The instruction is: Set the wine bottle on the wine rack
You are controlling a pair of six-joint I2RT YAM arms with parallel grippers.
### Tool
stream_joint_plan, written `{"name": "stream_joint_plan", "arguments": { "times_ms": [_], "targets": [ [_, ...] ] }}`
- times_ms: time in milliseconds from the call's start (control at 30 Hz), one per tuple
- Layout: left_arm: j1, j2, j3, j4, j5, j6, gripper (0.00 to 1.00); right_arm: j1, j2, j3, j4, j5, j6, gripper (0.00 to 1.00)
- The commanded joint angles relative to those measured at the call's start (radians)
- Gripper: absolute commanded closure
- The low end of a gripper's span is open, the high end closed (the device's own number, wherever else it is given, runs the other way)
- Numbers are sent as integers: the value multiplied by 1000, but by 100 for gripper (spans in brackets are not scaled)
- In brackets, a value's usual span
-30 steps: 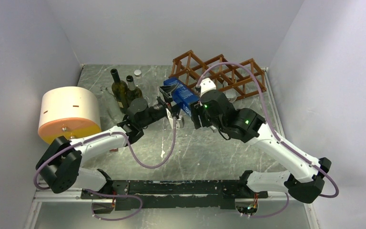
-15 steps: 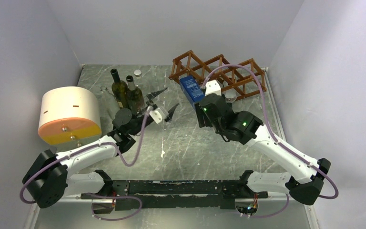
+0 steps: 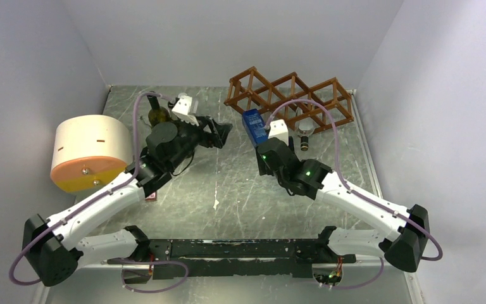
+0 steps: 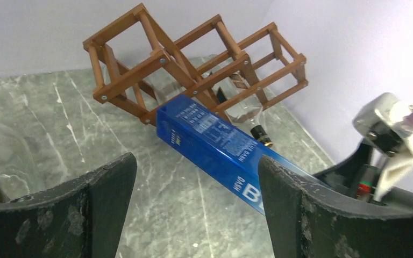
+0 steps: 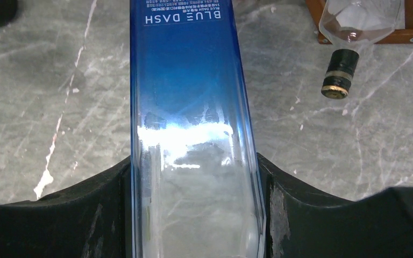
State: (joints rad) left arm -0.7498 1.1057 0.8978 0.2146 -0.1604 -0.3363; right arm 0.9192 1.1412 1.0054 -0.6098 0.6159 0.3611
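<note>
The wine bottle (image 3: 253, 125) is a square blue glass one marked BLUE DASH (image 5: 191, 107). My right gripper (image 3: 262, 147) is shut on its clear lower part, a finger on each side (image 5: 193, 177). It is held tilted, and its far end (image 4: 177, 126) is close to the lower left corner of the wine rack (image 3: 291, 95), a reddish-brown wooden lattice (image 4: 193, 64) at the back right. My left gripper (image 3: 221, 130) hangs open and empty left of the bottle (image 4: 193, 177), pointing at it.
A clear bottle with a dark cap (image 3: 304, 142) lies in the rack's lower row (image 4: 244, 110), neck toward me (image 5: 337, 75). A green bottle (image 3: 158, 116) stands behind my left wrist. A cream and orange cylinder (image 3: 92, 152) sits at the left wall.
My left gripper has let go of the blue bottle, drawn back left and risen. My right gripper, still holding the bottle, has lowered it a little.
</note>
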Motion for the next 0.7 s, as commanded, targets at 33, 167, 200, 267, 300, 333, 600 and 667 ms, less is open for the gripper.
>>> {"name": "stream_joint_plan", "arguments": {
  "times_ms": [33,167,200,267,300,333,600,667],
  "targets": [
    [4,-107,-33,-45,64,-129,13,-3,-32,16,324,122,29,100],
    [4,-163,-79,-14,64,-109,12,-3,-7,3,392,135,60,100],
    [4,-170,-78,-19,62,-106,12,-3,3,3,401,139,77,100],
    [4,-182,-74,-33,52,-102,12,-3,24,2,421,142,99,100],
    [3,-186,-76,-37,49,-98,12,-2,34,2,422,150,112,100],
    [3,-187,-77,-43,46,-95,12,-2,43,2,429,152,119,100],
    [4,-187,-83,-87,37,-101,12,-3,73,-37,443,147,169,100],
    [3,-188,-87,-87,38,-101,12,-5,77,-44,447,145,188,100]
  ]
}}
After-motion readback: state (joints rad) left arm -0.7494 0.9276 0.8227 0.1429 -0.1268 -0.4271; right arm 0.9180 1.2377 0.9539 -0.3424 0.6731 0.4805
